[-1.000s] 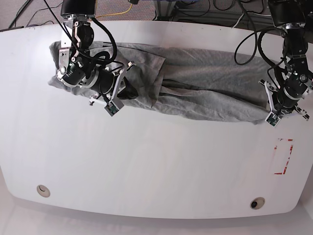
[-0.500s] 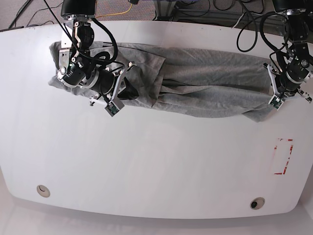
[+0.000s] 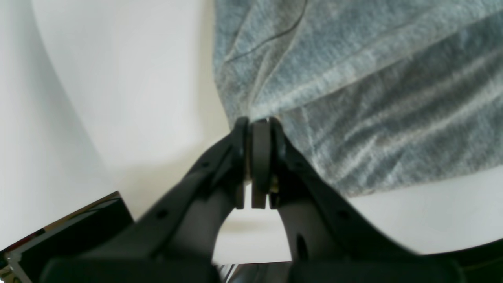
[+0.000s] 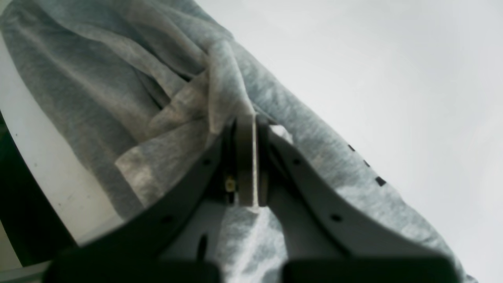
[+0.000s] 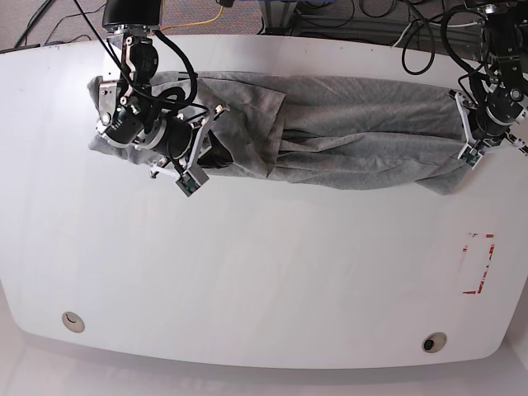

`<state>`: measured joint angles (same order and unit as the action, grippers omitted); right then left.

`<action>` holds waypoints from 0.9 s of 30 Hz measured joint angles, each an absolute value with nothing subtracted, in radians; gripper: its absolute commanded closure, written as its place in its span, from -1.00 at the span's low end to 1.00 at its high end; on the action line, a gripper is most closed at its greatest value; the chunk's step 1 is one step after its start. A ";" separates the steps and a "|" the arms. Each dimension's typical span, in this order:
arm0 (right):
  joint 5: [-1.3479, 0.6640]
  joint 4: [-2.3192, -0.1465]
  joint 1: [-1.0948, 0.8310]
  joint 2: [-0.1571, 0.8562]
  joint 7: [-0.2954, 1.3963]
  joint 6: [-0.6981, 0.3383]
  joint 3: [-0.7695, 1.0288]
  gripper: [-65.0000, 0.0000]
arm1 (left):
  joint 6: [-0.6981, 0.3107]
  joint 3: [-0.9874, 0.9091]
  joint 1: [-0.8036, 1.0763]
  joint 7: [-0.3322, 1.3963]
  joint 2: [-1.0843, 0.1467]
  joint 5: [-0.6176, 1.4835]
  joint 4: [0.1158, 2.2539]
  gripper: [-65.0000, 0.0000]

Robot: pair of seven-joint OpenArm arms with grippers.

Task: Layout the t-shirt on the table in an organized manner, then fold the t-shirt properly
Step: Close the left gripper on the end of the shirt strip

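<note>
Between both clamped grippers (stretched): t-shirt (image 5: 355, 124)

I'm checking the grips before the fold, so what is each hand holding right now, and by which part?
Both hold the t-shirt. The left hand pinches a corner of its edge. The right hand pinches a bunched fold of cloth; which part cannot be told.

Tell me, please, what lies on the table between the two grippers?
In the base view, only the t-shirt lies between them, stretched as a wrinkled grey band from the right gripper to the left gripper. Both are shut on its fabric.
</note>
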<state>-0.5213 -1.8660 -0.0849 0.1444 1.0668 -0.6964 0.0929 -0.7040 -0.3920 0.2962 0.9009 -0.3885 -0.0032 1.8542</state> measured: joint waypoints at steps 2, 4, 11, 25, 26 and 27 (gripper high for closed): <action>-0.521 -1.866 -0.085 0.144 1.067 -0.696 0.093 0.98 | -0.704 -0.392 0.293 0.900 -0.389 -0.001 1.837 0.99; -0.521 -1.866 -0.086 0.144 1.067 -0.696 0.093 0.98 | -0.704 -0.392 0.291 0.897 -0.388 -0.002 1.803 0.99; -0.521 -1.866 -0.088 0.147 1.067 -0.696 0.093 0.98 | -0.704 -0.392 0.293 0.897 -0.389 -0.002 1.730 0.73; -0.524 -1.866 -0.088 0.147 1.067 -0.696 0.093 0.98 | -0.704 -0.394 0.245 0.900 -0.388 -0.004 1.651 -0.17; -0.525 -1.866 -0.088 0.147 1.067 -0.696 0.093 0.98 | -0.704 -0.394 0.236 0.900 -0.388 -0.004 1.647 -0.17; -0.525 -1.867 -0.088 0.147 1.067 -0.696 0.092 0.98 | -0.704 -0.394 0.228 0.900 -0.389 -0.004 1.642 -0.17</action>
<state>-0.5251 -1.8668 -0.0879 0.1471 1.0668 -0.6964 0.0921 -0.7044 -0.3939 0.2276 0.9001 -0.3885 -0.0040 1.6417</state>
